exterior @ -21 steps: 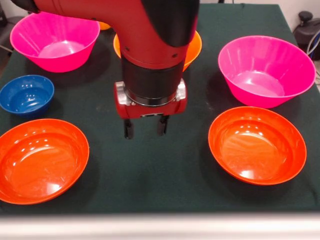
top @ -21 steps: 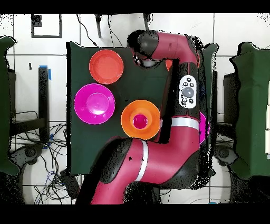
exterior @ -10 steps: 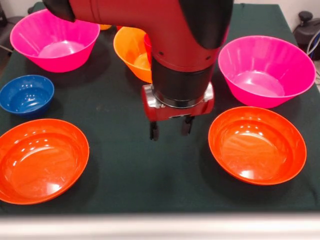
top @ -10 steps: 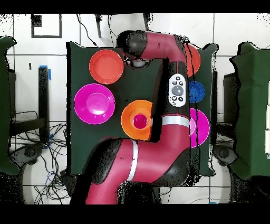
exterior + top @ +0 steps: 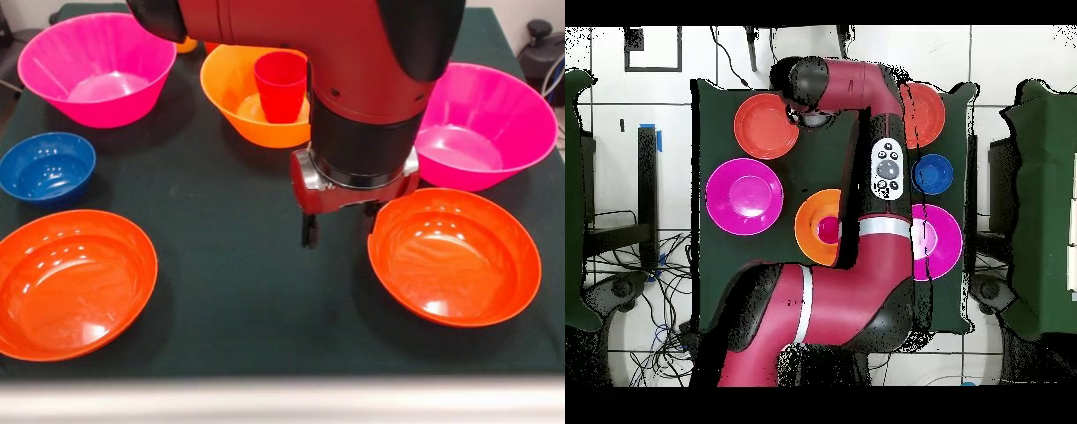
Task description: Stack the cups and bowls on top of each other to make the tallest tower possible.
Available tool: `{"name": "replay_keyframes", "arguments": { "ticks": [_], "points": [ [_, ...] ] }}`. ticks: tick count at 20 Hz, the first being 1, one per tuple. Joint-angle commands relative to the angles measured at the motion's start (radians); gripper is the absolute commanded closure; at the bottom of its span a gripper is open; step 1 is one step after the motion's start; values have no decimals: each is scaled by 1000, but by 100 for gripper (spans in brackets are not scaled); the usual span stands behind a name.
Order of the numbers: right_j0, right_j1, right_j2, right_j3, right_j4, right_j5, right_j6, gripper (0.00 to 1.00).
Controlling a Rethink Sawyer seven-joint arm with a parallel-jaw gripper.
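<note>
My gripper hangs open and empty well above the cloth, its right finger close to the rim of the right red-orange bowl. Behind it stands the large orange bowl with the red cup upright inside. A second red-orange bowl lies front left, the small blue bowl behind it. Pink bowls sit back left and back right. From overhead, the arm hides the gripper and part of the orange bowl; the red cup shows inside it.
A small orange piece peeks out behind the left pink bowl. Dark green cloth covers the table, and a pale strip runs along its front edge. Overhead, the arm crosses the table between the orange bowl and the blue bowl.
In the front view the arm has swung right from the table's middle to beside the right red-orange bowl, uncovering the orange bowl and red cup. The gripper stays open.
</note>
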State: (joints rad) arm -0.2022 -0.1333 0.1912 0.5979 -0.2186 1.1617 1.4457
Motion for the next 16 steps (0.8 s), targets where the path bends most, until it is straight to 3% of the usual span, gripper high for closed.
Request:
{"name": "replay_keyframes", "arguments": {
  "ticks": [1, 8, 9, 16],
  "points": [
    [27, 48, 24, 16, 4, 12, 145, 0],
    [30, 53, 16, 20, 21, -6, 146, 0],
    [35, 77, 22, -31, 19, 21, 144, 0],
    [36, 78, 12, 4, 23, -32, 152, 0]
  ]
}}
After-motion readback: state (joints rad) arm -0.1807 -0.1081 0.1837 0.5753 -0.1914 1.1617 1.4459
